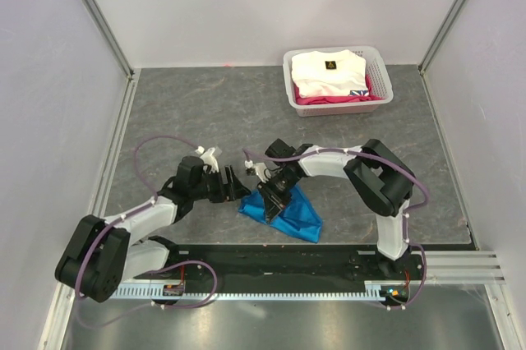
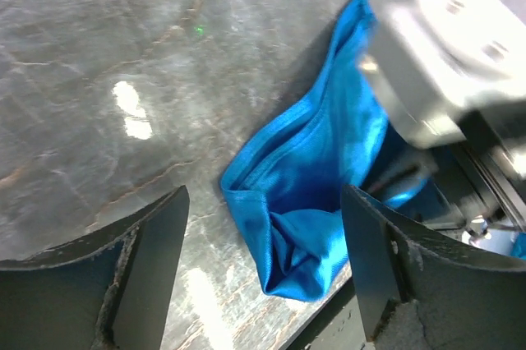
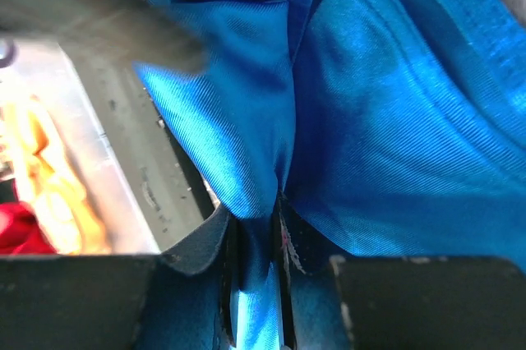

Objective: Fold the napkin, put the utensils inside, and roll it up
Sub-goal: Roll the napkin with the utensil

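1. Napkin [image 1: 283,214] lies bunched near-centre, its near edge just beside the black base rail [image 1: 279,258]
2. Your right gripper [image 1: 271,204] pinches a fold; your left gripper [image 1: 237,189] gapes apart just left
3. Bare table [image 1: 189,112] spreads far and left

My two arms are built alike, with white links between bulky black joint housings. Along the left arm [image 1: 148,214] and the right arm [image 1: 329,161] runs a thin purple cable [image 1: 164,138] in loose loops. Both arms stand on a long black base plate [image 1: 271,261]. My left tool [image 2: 265,202] has flat dark fingers [image 2: 152,268] with chipped, greyish edges. My right tool [image 3: 256,231] is of the same dark make. A white housing [image 2: 460,46] at the right wrist carries two recessed screws.
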Robot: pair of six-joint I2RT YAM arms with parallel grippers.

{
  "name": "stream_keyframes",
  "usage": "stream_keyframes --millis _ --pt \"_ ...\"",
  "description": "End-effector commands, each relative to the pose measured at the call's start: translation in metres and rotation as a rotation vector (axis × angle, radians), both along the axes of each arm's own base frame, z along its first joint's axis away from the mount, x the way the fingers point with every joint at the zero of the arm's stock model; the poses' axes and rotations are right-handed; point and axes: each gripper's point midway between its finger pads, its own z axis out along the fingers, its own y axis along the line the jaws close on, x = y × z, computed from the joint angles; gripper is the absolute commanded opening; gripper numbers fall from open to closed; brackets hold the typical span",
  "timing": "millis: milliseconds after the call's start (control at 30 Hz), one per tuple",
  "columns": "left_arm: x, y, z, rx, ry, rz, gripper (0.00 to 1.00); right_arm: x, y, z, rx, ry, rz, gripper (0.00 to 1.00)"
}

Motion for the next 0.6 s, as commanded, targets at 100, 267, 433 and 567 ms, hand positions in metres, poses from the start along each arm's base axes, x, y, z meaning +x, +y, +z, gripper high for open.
stream_keyframes --millis 100,267,433,567 --pt "-0.008 -0.017 0.022 -0.14 -0.101 -0.093 0.82 -0.007 -0.017 -0.023 -0.07 0.156 0.012 0.22" --pt "-0.015 -0.021 0.015 -0.152 -0.071 -0.132 0.77 0.0 -0.016 -0.03 -0.067 0.187 0.0 0.22" --pt "-0.015 -0.024 0.002 -0.146 -0.027 -0.148 0.66 0.003 -0.016 -0.033 -0.063 0.199 -0.001 0.22" --pt "-0.014 -0.027 -0.001 -0.147 -0.015 -0.157 0.52 0.005 -0.016 -0.035 -0.063 0.199 0.0 0.22"
